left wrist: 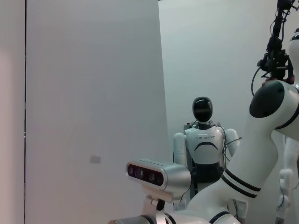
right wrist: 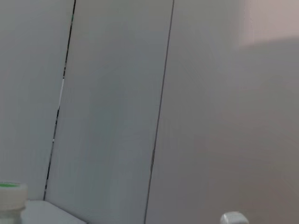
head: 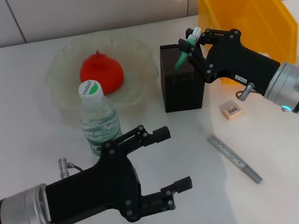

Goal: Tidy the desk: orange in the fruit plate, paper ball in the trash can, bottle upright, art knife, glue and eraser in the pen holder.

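Observation:
My right gripper (head: 189, 44) is shut on the green and white glue (head: 182, 58), holding it tilted with its lower end inside the mouth of the black mesh pen holder (head: 182, 90). On the table to the right of the holder lie the eraser (head: 231, 110) and the grey art knife (head: 234, 159). The clear bottle (head: 98, 120) with a green and white cap stands upright. Just in front of it, my left gripper (head: 176, 158) hangs open and holds nothing. The orange (head: 101, 73) rests in the glass fruit plate (head: 60, 73). The paper ball is out of view.
The yellow trash can (head: 246, 16) stands at the back right, behind my right arm. The left wrist view shows only part of my own body, a wall and another robot (left wrist: 204, 140) in the room.

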Robot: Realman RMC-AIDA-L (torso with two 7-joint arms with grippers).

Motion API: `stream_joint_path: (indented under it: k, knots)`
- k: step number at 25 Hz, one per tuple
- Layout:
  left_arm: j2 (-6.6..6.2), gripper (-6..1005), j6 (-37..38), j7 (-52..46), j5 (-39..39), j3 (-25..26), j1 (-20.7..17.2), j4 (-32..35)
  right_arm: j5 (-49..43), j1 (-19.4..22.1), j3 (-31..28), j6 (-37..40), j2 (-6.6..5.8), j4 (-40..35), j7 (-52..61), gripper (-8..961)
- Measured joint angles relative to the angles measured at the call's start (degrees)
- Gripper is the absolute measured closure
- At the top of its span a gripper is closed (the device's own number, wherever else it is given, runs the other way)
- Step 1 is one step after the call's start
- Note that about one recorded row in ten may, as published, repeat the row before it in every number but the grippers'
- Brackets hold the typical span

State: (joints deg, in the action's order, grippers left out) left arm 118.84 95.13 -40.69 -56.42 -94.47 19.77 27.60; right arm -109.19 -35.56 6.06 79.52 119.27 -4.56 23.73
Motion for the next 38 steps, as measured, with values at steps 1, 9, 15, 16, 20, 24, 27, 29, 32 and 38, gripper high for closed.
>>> stream_joint_path:
  k: [1, 9, 15, 16, 20, 24, 27, 29, 32, 38]
  knots:
    - [0.0, 214, 0.06, 0.0, 0.0, -0.03, 0.0, 0.0, 0.09, 0.04, -0.03, -0.37, 0.0, 0.0, 0.0, 705]
    - [-0.02, 214, 0.25, -0.01, 0.0, -0.17, 0.0, 0.0, 0.62, 0.13, -0.98, -0.7, 0.12, -0.01, 0.26, 559]
    - [-0.02, 214, 0.57, -0.01, -0.01, -0.19, 0.06, 0.0, 4.48, 1.68, -2.76, 8.61, -0.13, -3.84, 8.2, 366]
    - [-0.02, 214, 0.61, 0.0, -0.03, -0.19, 0.06, 0.0, 4.85, 1.73, -2.7, 10.03, -0.18, -5.89, 10.94, 341]
    - [-0.01, 214, 0.5, 0.0, -0.18, -0.16, 0.18, -0.07, 4.54, 1.24, 0.32, 14.04, -0.18, -21.26, 32.56, 258]
    - [-0.02, 214, 0.37, 0.0, -0.08, 0.23, 0.16, -1.3, 3.29, 2.68, 14.26, 13.48, -0.26, -40.44, 57.44, 224]
    - [-0.01, 214, 0.31, 0.2, -0.06, 0.34, 0.42, -2.72, -0.34, 5.96, 25.5, 13.72, -0.31, -56.6, 72.7, 198]
    - [0.0, 214, 0.25, 0.35, -0.04, 0.34, 0.45, -2.91, -3.95, 7.85, 30.96, 14.77, -0.4, -66.48, 80.55, 181]
    - [0.06, 214, 0.02, 0.52, -0.01, 0.34, 0.37, -2.98, -12.97, 8.13, 35.04, 18.85, -0.77, -78.2, 93.45, 175]
    - [0.07, 214, -0.49, 0.49, 0.0, 0.34, 0.58, -3.5, -29.63, 3.35, 40.88, 30.17, -1.81, -86.91, 101.77, 178]
